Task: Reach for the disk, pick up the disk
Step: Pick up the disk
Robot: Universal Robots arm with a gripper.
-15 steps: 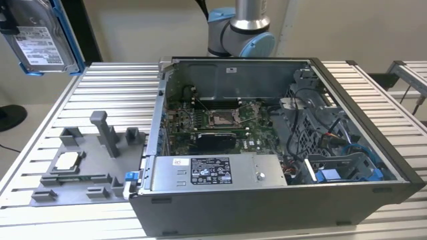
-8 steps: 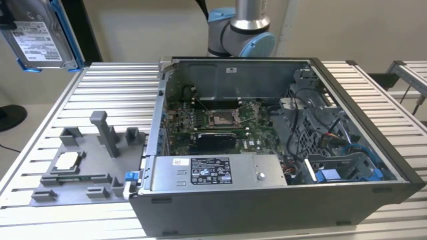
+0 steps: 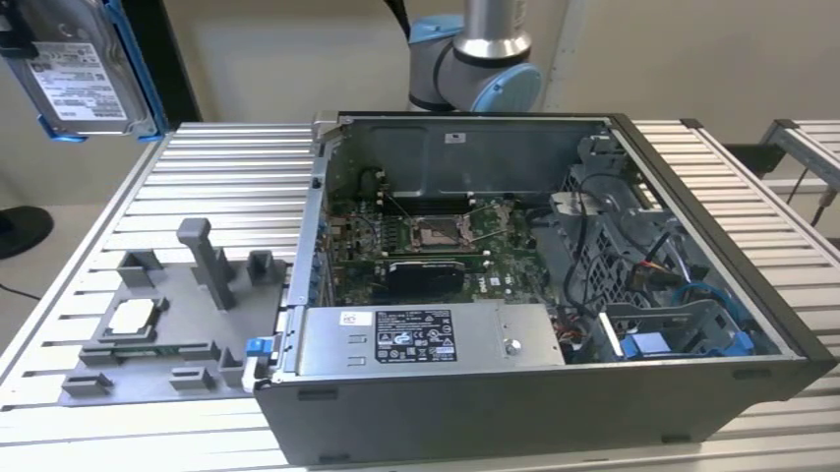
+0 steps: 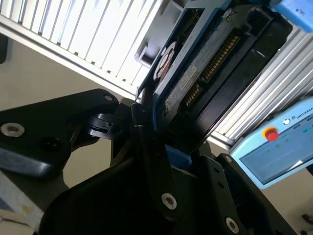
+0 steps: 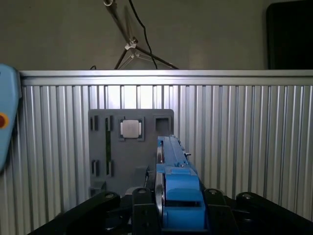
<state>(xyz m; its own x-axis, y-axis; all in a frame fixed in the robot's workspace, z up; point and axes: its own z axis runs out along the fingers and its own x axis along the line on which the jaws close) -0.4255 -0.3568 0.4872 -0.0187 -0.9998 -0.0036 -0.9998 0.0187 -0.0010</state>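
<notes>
Start at the exterior view's left. You have the disk (image 3: 90, 79) up in the air, clear of the slatted metal desk (image 3: 197, 167). Its white label faces the camera and its blue rails run down both long edges. In both wrist views the jaws are closed on the disk, with a black finger pressed to each flat side. In the first wrist view you see the disk (image 5: 178, 188) edge-on, blue rail towards the camera. In the second wrist view the disk (image 4: 195, 73) shows its circuit-board side and connector pins.

Next along the desk lies the grey fixture plate (image 3: 145, 324), untouched by the jaws. A small white-topped chip (image 3: 132, 317) sits in one of its recesses and a grey post (image 3: 210, 261) stands upright on it. In the first wrist view that plate (image 5: 105, 147) and chip (image 5: 130, 129) lie beyond the held disk.

Just beside the plate stands the open computer case (image 3: 552, 413). It holds a grey box with a black-and-white label (image 3: 420, 339) at its near wall, the motherboard (image 3: 434, 236) behind that, and a blue drive bracket (image 3: 670, 342) towards the exterior view's right. The arm's base (image 3: 473, 59) rises behind the case.
</notes>
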